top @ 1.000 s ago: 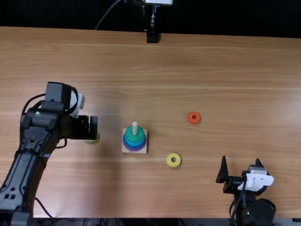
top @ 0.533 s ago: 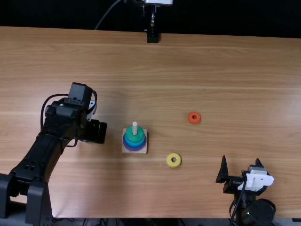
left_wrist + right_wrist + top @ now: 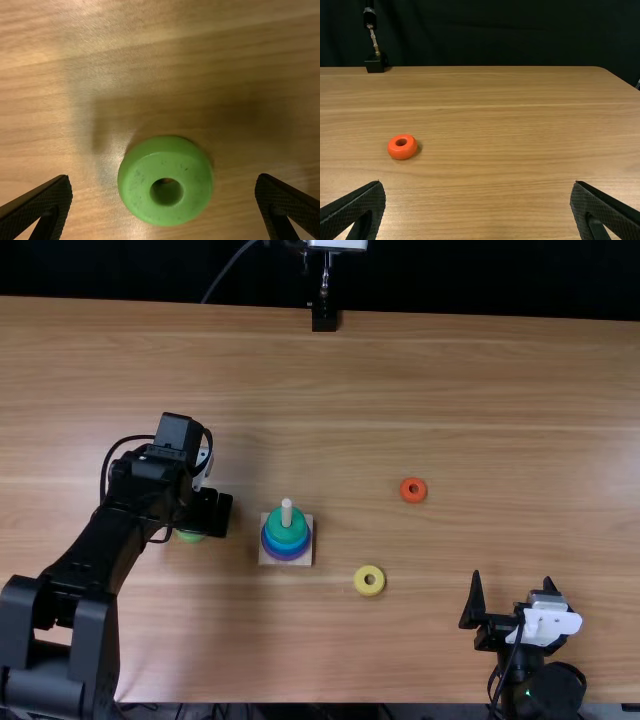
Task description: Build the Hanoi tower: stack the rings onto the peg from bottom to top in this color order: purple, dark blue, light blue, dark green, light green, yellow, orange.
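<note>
Over at the left of the top view, the left pincer [image 3: 217,513] hangs above the tabletop [image 3: 420,380] with its fingers spread wide and nothing in its hold. In its wrist view the light green ring [image 3: 189,182] lies flat in the gap between those fingers, touching neither. From above, the left arm [image 3: 95,550] and its pincer block part of that ring.

Next, just left of the middle, comes a square wooden base [image 3: 268,557] with a pale upright peg [image 3: 286,513], threaded with a purple ring [image 3: 287,557] at the bottom, blue above it and a dark green ring [image 3: 287,530] on top. Near it, toward the lower right, is the yellow ring [image 3: 361,587]; farther up and right sits the orange ring [image 3: 404,494]. Both lie flat.

Down in the lower right corner, the right pincer [image 3: 512,577] stands wide open and empty. A black stand [image 3: 325,320] sits at the tabletop's far edge, top centre, before a dark backdrop [image 3: 480,280].
</note>
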Action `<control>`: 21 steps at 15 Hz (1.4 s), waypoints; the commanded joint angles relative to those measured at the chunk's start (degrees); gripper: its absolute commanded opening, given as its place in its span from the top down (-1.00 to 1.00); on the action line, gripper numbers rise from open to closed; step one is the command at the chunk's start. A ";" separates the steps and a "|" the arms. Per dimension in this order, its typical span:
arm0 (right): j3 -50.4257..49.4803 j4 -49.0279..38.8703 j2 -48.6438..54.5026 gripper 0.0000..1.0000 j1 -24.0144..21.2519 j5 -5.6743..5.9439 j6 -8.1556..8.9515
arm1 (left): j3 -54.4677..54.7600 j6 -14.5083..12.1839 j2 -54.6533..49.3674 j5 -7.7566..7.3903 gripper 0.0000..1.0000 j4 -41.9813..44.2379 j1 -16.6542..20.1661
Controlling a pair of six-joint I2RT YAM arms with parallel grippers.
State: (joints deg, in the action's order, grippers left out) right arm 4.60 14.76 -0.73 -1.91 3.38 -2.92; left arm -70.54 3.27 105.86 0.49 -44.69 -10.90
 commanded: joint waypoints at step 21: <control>-3.72 4.07 0.73 -1.00 -0.72 0.63 0.18 | 3.57 -1.16 2.24 -3.66 -0.16 0.18 -0.09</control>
State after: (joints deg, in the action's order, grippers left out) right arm 4.58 14.79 -0.73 -1.91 3.36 -2.92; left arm -67.48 2.98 106.94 -1.63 -44.58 -10.90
